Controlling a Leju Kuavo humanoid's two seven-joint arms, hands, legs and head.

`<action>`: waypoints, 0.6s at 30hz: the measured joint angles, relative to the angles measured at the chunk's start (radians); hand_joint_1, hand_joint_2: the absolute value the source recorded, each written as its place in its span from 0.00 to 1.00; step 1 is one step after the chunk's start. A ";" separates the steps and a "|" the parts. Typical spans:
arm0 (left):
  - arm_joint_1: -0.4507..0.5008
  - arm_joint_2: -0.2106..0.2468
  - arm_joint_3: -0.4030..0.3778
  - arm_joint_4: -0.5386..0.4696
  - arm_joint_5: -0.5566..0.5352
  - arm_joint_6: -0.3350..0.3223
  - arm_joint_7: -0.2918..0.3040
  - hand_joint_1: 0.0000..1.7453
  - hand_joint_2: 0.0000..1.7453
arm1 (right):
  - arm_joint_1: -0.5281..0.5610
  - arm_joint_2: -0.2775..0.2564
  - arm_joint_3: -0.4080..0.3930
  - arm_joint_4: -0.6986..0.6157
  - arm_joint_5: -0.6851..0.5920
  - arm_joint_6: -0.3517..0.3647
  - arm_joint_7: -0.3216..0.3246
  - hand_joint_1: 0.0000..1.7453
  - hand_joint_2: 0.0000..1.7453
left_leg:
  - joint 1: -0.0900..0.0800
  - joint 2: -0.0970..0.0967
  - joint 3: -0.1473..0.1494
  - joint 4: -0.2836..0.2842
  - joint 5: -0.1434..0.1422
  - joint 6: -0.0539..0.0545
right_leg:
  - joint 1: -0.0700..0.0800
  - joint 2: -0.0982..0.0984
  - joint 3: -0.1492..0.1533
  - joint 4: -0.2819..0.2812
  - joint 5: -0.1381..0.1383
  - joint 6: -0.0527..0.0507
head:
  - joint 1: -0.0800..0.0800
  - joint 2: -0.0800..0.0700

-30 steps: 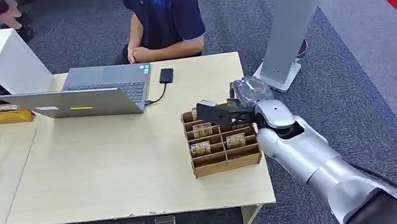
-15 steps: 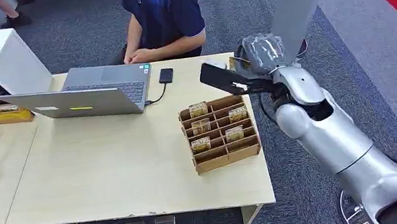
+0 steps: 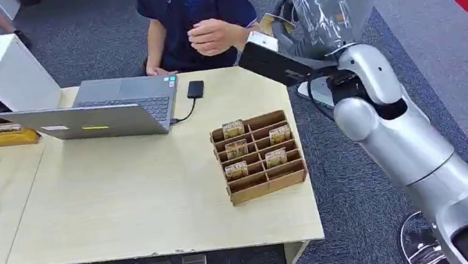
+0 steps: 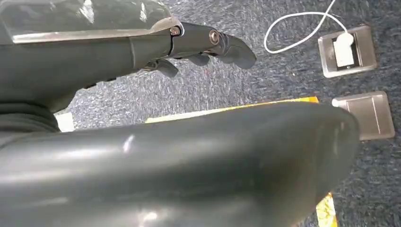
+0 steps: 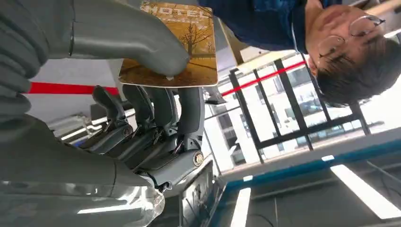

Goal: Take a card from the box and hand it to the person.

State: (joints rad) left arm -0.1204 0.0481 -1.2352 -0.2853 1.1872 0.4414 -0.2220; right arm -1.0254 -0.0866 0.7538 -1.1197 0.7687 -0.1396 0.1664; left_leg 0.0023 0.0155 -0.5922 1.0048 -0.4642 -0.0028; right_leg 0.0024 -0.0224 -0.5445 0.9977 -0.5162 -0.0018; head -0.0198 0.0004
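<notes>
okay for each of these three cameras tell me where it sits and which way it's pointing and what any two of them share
Head view: high on the body, looking forward and down at the table; right arm and right robot hand show.
Left wrist view: behind the left robot hand, facing carpet.
Right wrist view: behind the right robot hand, facing up past the person.
Shared: head and right wrist views both show the card.

Even, bright indoor light with soft shadows; ceiling lights glare in the right wrist view; slight blur.
</notes>
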 joint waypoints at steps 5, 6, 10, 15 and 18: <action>0.000 0.000 -0.004 0.000 -0.006 -0.001 0.000 0.00 0.00 | -0.012 0.031 0.000 0.080 0.046 -0.056 -0.026 0.84 1.00 | 0.000 0.000 -0.001 0.000 0.000 0.000 | 0.000 0.001 0.000 0.000 0.000 0.000 | 0.001 0.000; -0.001 0.000 -0.005 0.000 -0.007 -0.001 0.001 0.00 0.00 | -0.015 0.042 0.002 0.101 0.075 -0.090 -0.034 0.86 1.00 | 0.000 0.000 -0.001 0.000 0.000 0.000 | 0.000 0.001 0.000 0.000 0.000 0.000 | 0.001 0.000; -0.002 -0.002 -0.011 0.000 -0.010 0.005 0.006 0.00 0.00 | -0.043 0.093 0.013 0.229 0.193 -0.214 -0.040 0.87 1.00 | 0.000 0.000 -0.001 0.000 0.000 0.000 | 0.000 0.000 0.000 0.000 0.000 0.000 | 0.001 0.000; -0.004 -0.002 -0.012 -0.001 -0.011 0.019 0.006 0.00 0.00 | -0.056 0.153 0.023 0.374 0.281 -0.290 -0.036 0.84 1.00 | 0.000 0.000 0.000 0.000 0.000 0.000 | 0.000 0.000 0.000 0.000 0.000 0.000 | 0.000 0.000; -0.004 -0.002 -0.017 -0.001 -0.011 0.024 0.006 0.00 0.00 | -0.056 0.183 0.027 0.446 0.299 -0.308 -0.033 0.81 1.00 | 0.000 0.000 -0.001 0.000 0.000 0.000 | 0.000 0.000 0.000 0.000 0.000 0.000 | 0.001 0.000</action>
State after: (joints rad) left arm -0.1240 0.0465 -1.2524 -0.2865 1.1765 0.4654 -0.2163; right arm -1.0817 0.0965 0.7813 -0.6732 1.0681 -0.4479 0.1331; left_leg 0.0023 0.0155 -0.5928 1.0048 -0.4641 -0.0028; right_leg 0.0025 -0.0225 -0.5448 0.9977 -0.5162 -0.0018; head -0.0187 0.0008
